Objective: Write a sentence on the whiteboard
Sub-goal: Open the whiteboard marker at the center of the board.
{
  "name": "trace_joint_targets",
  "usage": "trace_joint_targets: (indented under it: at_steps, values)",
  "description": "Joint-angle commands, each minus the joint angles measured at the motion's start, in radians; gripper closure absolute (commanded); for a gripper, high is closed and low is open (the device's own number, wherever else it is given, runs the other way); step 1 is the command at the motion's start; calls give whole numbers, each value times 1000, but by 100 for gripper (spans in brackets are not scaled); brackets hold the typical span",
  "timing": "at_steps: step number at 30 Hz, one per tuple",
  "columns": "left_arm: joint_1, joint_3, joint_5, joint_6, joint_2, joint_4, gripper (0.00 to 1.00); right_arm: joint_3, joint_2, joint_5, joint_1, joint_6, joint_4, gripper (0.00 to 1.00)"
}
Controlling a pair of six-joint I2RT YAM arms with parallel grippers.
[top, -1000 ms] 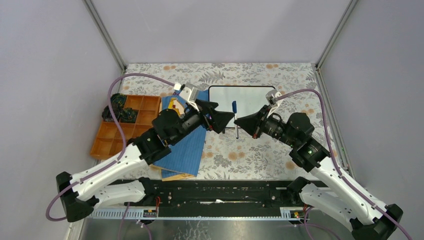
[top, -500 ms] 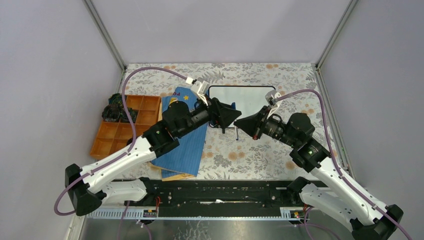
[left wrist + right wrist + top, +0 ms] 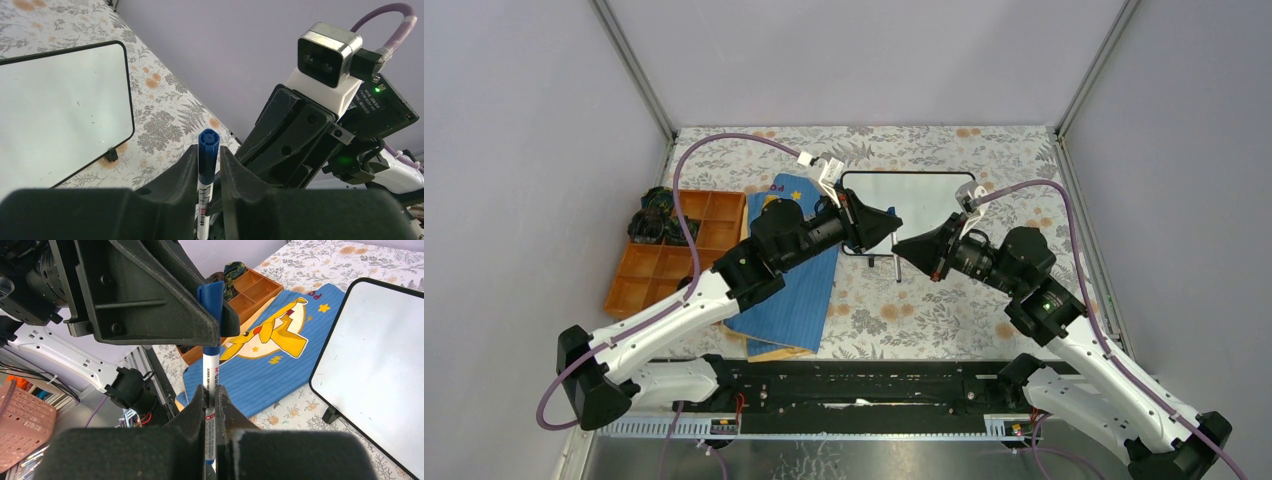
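Two robot grippers meet above a floral table (image 3: pixel 1024 160), sharing one upright marker (image 3: pixel 210 365). The right gripper (image 3: pixel 210 395) clamps the white barrel, while the left gripper (image 3: pixel 208 152) grips the marker's blue cap (image 3: pixel 208 142) from both sides. The whiteboard (image 3: pixel 914 190) stands propped up just beyond them, beside a blue cloth book (image 3: pixel 799 290).

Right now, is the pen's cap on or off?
On. The blue cap covers the upper end of the pen, inside the left gripper; the right gripper holds the pen lower down.
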Motion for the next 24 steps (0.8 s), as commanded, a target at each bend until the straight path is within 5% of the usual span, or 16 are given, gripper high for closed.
trace_joint_targets:
  at_steps: [1, 6, 11, 13, 24]
  values:
    - [5, 3, 29, -11, 1, 85, 76, 44, -15, -28, 8, 6, 37, 100]
    - [5, -8, 35, -19, -3, 95, 91, 48, -13, -38, 7, 24, 44, 100]
    - [5, -33, 24, -23, -27, 113, 100, 46, -19, -13, 7, 99, 67, 45]
    - [7, -48, 26, -22, -43, 128, 100, 48, -8, -18, 8, 152, 83, 32]
    - [20, -153, 97, -42, -175, 227, 100, 18, 87, -189, 7, 389, 357, 30]
